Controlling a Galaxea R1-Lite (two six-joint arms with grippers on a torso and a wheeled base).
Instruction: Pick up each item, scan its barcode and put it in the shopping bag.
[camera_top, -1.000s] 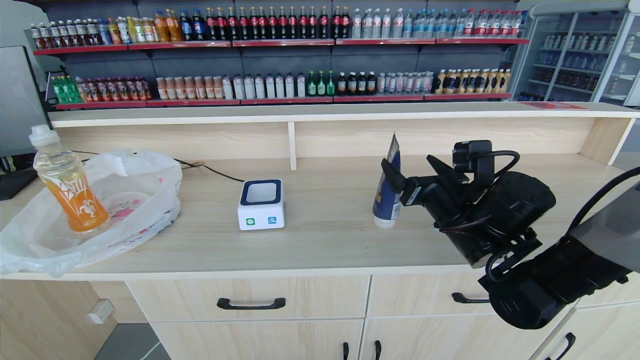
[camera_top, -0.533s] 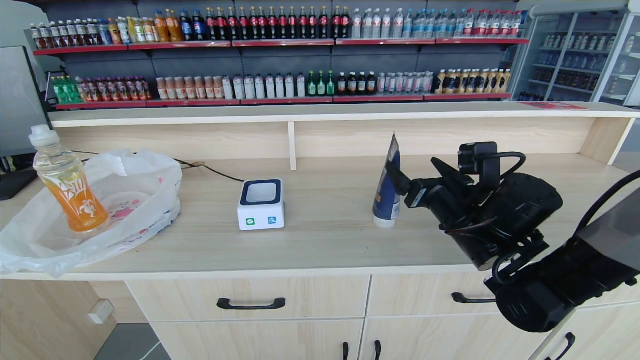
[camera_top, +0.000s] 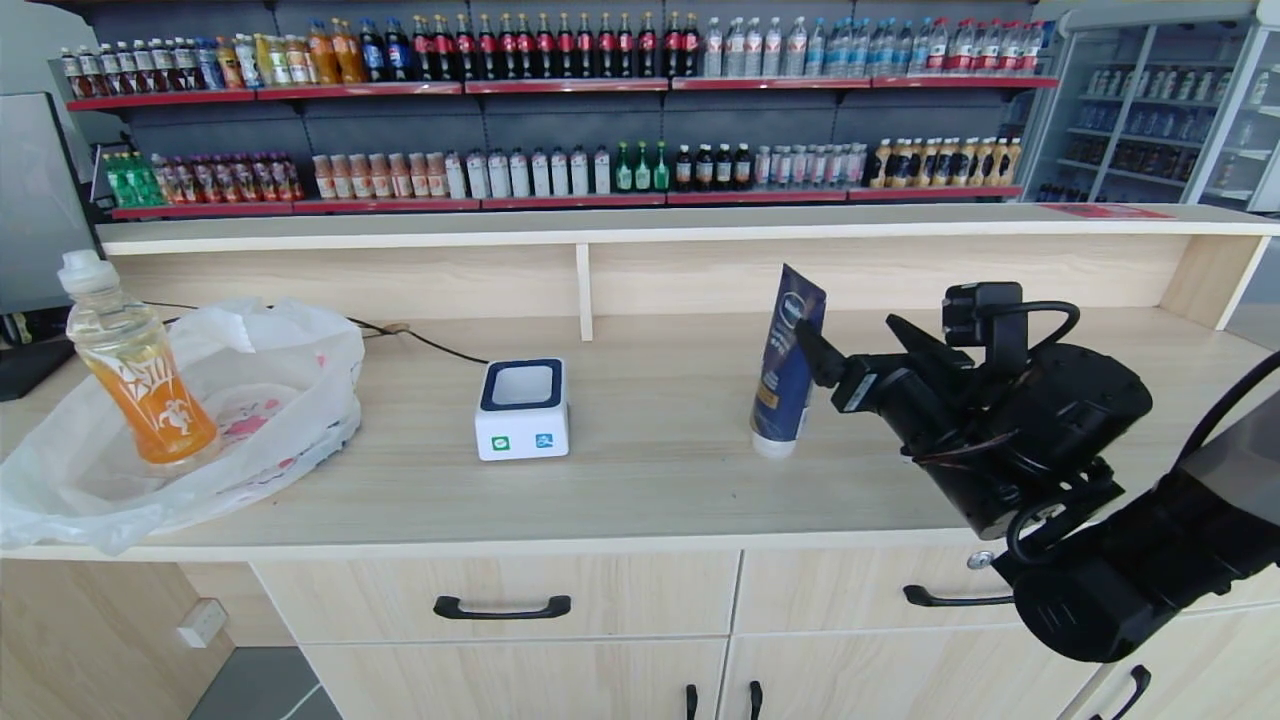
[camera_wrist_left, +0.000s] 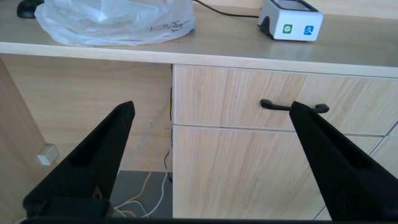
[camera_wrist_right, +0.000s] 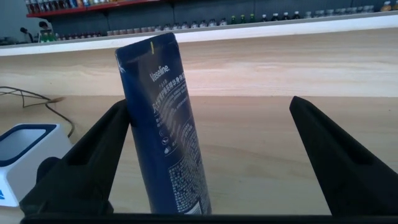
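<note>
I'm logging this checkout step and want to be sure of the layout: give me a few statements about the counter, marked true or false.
1. The blue tube stands cap-down on the counter. True.
2. The orange drink bottle lies beside the shopping bag. False: it stands upright inside the bag.
3. The right gripper has its jaws shut on the tube. False: the jaws are open, with the tube between them.
4. The scanner sits between the bag and the tube. True.
</note>
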